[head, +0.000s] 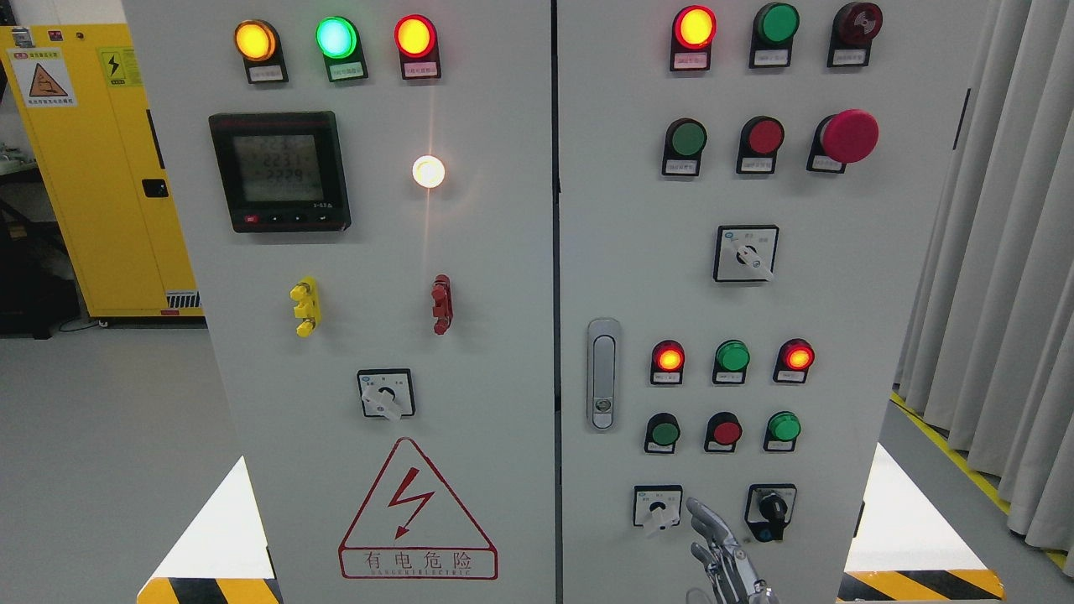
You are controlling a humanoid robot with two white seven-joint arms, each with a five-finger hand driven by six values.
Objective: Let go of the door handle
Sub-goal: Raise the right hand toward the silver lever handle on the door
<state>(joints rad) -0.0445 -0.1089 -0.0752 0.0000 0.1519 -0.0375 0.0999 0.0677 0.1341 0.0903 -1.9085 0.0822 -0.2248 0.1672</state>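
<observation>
The door handle [602, 374], a silver recessed latch, sits upright near the left edge of the right cabinet door [839, 294], untouched, while the right hand [720, 549] rises from the bottom edge well below it, fingers loosely spread and holding nothing.

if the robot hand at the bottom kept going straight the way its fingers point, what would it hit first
Probably the white rotary selector switch: the hand has its fingers aimed up and slightly left, just beside it. Depth is unclear, so it could meet the bare cabinet door instead.
</observation>
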